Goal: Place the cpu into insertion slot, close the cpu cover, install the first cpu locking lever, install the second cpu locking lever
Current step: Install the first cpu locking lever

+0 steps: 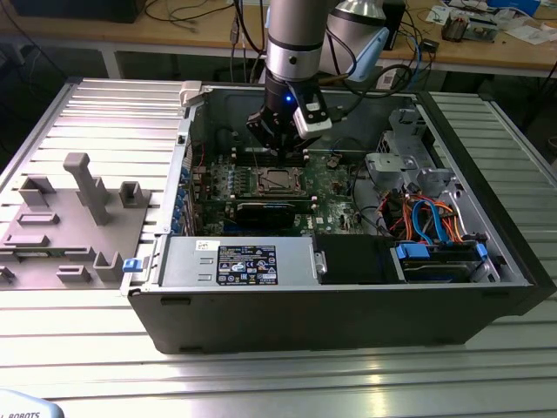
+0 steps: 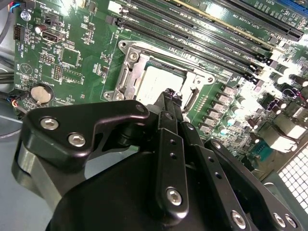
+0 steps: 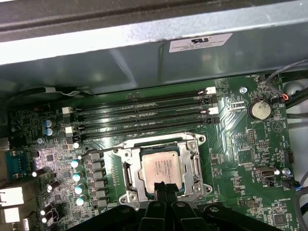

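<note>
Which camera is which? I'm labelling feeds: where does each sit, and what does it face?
Exterior view: off the arm, looking down into the open black computer case; the grey robot arm and black gripper show.
First wrist view: on the arm, facing the green circuit board; the gripper's tips show.
Second wrist view: on the arm, behind the gripper's body.
Shared: both wrist views show the gripper over the flat silver square cpu.

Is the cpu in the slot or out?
In: the cpu lies flat inside the slot's metal frame, with the tool at its edge.
</note>
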Robot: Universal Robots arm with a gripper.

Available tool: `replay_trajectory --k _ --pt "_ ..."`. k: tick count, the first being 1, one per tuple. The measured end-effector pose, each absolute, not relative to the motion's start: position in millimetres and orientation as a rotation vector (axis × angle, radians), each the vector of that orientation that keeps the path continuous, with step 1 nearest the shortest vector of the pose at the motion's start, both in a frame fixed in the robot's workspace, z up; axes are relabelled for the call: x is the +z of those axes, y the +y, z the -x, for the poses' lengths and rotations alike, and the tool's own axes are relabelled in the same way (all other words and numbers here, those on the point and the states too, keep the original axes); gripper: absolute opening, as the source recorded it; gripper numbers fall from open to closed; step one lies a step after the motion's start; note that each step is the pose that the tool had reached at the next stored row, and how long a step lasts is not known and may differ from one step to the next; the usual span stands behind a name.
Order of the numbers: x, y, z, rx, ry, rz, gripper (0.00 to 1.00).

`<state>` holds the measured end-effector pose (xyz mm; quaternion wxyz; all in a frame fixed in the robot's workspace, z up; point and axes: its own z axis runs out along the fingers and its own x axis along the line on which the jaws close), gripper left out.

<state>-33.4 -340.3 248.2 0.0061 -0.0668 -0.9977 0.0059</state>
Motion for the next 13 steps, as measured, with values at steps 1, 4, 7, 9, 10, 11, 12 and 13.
replay_trajectory --k 1,4,7,9,10,11,12,13 --pt "248.2 -340.2 33.4 0.019 -3.123 0.206 0.11" --pt "248.2 -340.2 33.4 0.019 -3.123 0.198 0.11" --pt "248.2 -340.2 33.4 0.019 -3.124 0.191 0.11" --pt "248.2 -340.2 33.4 0.019 -3.124 0.187 0.11" --pt "248.2 -340.3 33.4 0.019 -3.124 0.185 0.11" --pt "248.2 -340.2 33.4 0.019 -3.124 0.183 0.11" --pt "248.2 -340.3 33.4 0.019 -3.124 0.181 0.11" --pt "248.2 -340.2 33.4 0.019 -3.124 0.18 0.11"
